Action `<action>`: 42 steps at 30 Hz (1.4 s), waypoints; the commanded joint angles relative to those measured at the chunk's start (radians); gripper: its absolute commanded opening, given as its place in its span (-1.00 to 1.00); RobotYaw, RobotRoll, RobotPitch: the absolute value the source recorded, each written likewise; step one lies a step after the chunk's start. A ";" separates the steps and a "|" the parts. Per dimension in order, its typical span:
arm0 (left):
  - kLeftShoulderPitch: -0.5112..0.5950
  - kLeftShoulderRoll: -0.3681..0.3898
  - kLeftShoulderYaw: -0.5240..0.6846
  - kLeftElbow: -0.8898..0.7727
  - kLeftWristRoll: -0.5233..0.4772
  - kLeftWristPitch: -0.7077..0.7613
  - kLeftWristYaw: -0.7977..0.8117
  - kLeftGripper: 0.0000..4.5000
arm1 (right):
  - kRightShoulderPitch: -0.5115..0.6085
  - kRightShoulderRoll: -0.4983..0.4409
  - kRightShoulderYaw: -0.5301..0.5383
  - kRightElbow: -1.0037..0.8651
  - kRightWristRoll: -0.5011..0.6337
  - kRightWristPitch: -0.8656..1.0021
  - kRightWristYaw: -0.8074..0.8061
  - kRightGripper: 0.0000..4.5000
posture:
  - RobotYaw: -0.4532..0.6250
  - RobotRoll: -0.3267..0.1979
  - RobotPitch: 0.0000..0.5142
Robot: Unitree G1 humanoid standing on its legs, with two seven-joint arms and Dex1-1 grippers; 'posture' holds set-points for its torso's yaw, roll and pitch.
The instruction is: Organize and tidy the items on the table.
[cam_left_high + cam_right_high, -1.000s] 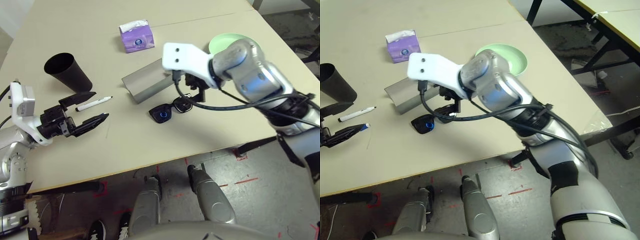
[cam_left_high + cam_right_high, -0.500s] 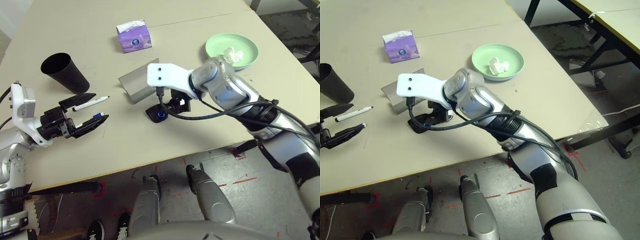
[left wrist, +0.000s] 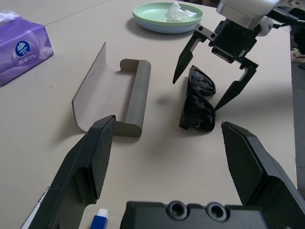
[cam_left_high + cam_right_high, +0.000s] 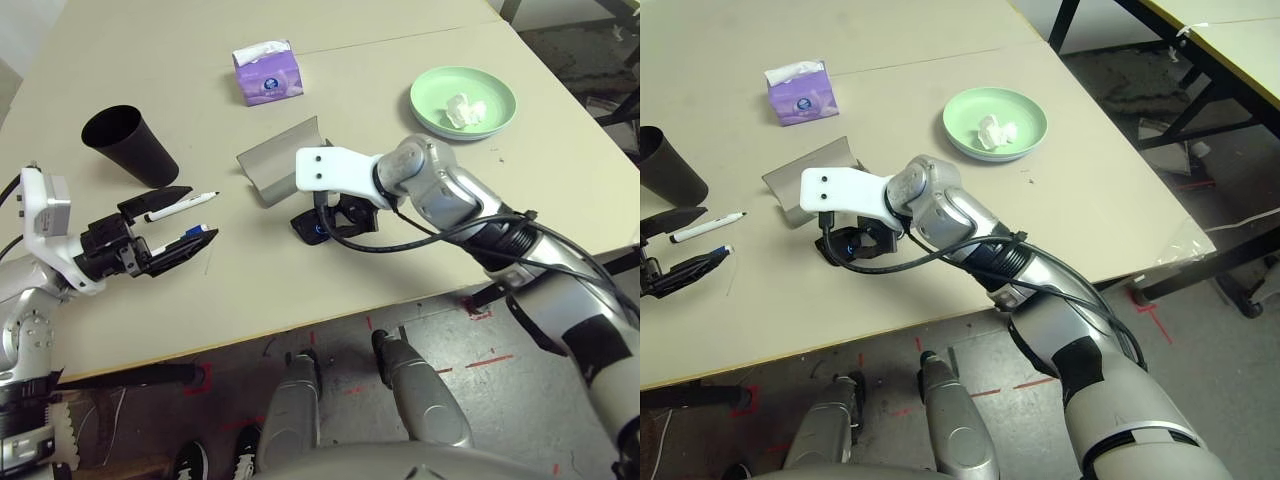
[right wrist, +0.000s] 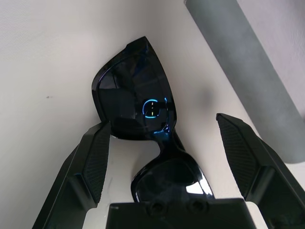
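Sunglasses [image 3: 198, 100] lie folded on the table [image 4: 300, 290], and everything else is placed from them. Right gripper [image 3: 215, 81] hangs directly over the sunglasses with its fingers spread wide, one fingertip on each side of the frame, apart from it; in the right wrist view the lenses sit between the two black fingers [image 5: 93, 162], with nothing gripped. Just beside the sunglasses, on their far side from the robot, is the grey case [image 4: 280, 165], lying open with its flap tilted up. Beyond the case stands a purple tissue box [image 4: 268, 72]. Well to the right of the sunglasses is the green plate [image 4: 440, 115], with a crumpled tissue [image 4: 463, 107] in it. Well to the left of the sunglasses, the left gripper [image 4: 170, 225] is held level above the table with its fingers wide apart and nothing between them. A blue-capped marker [image 4: 193, 233] lies by its nearer finger, and I cannot tell whether they touch; a black-capped marker [image 4: 183, 207] lies beside its farther finger. Farther left and back from the sunglasses, the black cup [image 4: 130, 143] stands upright, mouth open upwards.
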 commanded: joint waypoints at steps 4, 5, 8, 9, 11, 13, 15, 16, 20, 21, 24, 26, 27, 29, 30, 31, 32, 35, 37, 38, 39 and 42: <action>0.024 0.006 0.019 -0.017 -0.007 0.009 0.004 1.00 | 0.034 -0.014 0.001 -0.002 -0.015 -0.045 0.026 0.99 | -0.41 0.25 0.04; 0.025 0.006 0.019 -0.017 -0.007 0.009 0.004 1.00 | 0.038 -0.021 0.002 -0.006 -0.017 -0.047 0.032 0.99 | -0.41 0.25 0.04; 0.022 0.006 0.017 -0.012 -0.006 0.008 0.002 1.00 | 0.050 -0.040 0.005 -0.020 -0.021 -0.050 0.050 0.99 | -0.41 0.25 0.04; 0.021 0.006 0.016 -0.011 -0.006 0.009 0.001 1.00 | 0.053 -0.047 0.005 -0.025 -0.023 -0.049 0.056 0.99 | -0.42 0.25 0.04; 0.018 0.005 0.012 -0.006 -0.005 0.008 -0.001 1.00 | 0.060 -0.061 0.005 -0.036 -0.026 -0.047 0.072 0.99 | -0.42 0.25 0.05; 0.016 0.004 0.010 -0.002 -0.004 0.006 -0.005 1.00 | 0.064 -0.073 0.004 -0.047 -0.029 -0.045 0.086 0.99 | -0.43 0.25 0.04; 0.016 0.002 0.008 -0.002 -0.003 0.006 -0.006 1.00 | 0.062 -0.079 0.000 -0.052 -0.030 -0.041 0.095 0.99 | -0.43 0.25 0.05; 0.015 0.002 0.007 -0.003 -0.003 0.006 -0.006 1.00 | 0.060 -0.080 -0.002 -0.052 -0.030 -0.041 0.098 0.99 | -0.43 0.25 0.04; 0.017 -0.001 0.006 -0.001 -0.001 0.003 -0.009 1.00 | 0.054 -0.078 -0.008 -0.043 -0.036 -0.047 0.104 0.99 | -0.42 0.25 0.04; 0.018 -0.002 0.006 0.002 -0.001 0.001 -0.011 1.00 | 0.052 -0.076 -0.009 -0.039 -0.038 -0.051 0.104 0.99 | -0.42 0.25 0.04; 0.022 -0.001 0.010 0.006 0.000 -0.002 -0.015 1.00 | 0.051 -0.072 -0.011 -0.035 -0.040 -0.057 0.103 0.99 | -0.41 0.25 0.04; 0.024 -0.001 0.013 0.009 -0.001 -0.004 -0.017 1.00 | 0.051 -0.070 -0.011 -0.036 -0.040 -0.061 0.103 0.99 | -0.41 0.25 0.04; 0.025 -0.001 0.015 0.010 -0.001 -0.005 -0.018 1.00 | 0.051 -0.068 -0.012 -0.035 -0.040 -0.063 0.103 0.99 | -0.41 0.25 0.04; 0.027 -0.001 0.016 0.013 0.000 -0.006 -0.021 1.00 | 0.050 -0.066 -0.012 -0.034 -0.040 -0.065 0.103 0.99 | -0.40 0.25 0.04; 0.027 -0.001 0.016 0.014 0.000 -0.007 -0.022 1.00 | 0.049 -0.065 -0.013 -0.033 -0.040 -0.065 0.102 0.99 | -0.40 0.25 0.04; 0.028 -0.001 0.017 0.015 0.000 -0.008 -0.022 1.00 | 0.048 -0.064 -0.014 -0.031 -0.040 -0.065 0.102 0.99 | -0.40 0.25 0.04; 0.028 -0.001 0.017 0.017 0.000 -0.009 -0.022 1.00 | 0.047 -0.063 -0.015 -0.030 -0.041 -0.065 0.102 0.91 | -0.40 0.25 0.04; 0.030 -0.003 0.018 0.018 -0.001 -0.012 -0.024 1.00 | 0.047 -0.060 -0.020 -0.032 -0.033 -0.056 0.110 0.59 | -0.40 0.25 0.04; 0.031 -0.004 0.018 0.018 -0.001 -0.014 -0.025 1.00 | 0.047 -0.058 -0.024 -0.033 -0.031 -0.053 0.113 0.23 | -0.41 0.25 0.04; 0.031 -0.005 0.018 0.017 -0.001 -0.014 -0.024 1.00 | 0.047 -0.058 -0.025 -0.034 -0.032 -0.053 0.113 0.04 | -0.41 0.25 0.04; 0.032 -0.005 0.018 0.016 -0.002 -0.015 -0.024 1.00 | 0.047 -0.057 -0.026 -0.034 -0.033 -0.053 0.113 -0.10 | -0.40 0.25 0.03; 0.032 -0.006 0.018 0.015 -0.004 -0.014 -0.023 1.00 | 0.048 -0.054 -0.031 -0.037 -0.037 -0.053 0.118 -0.54 | -0.40 0.25 0.03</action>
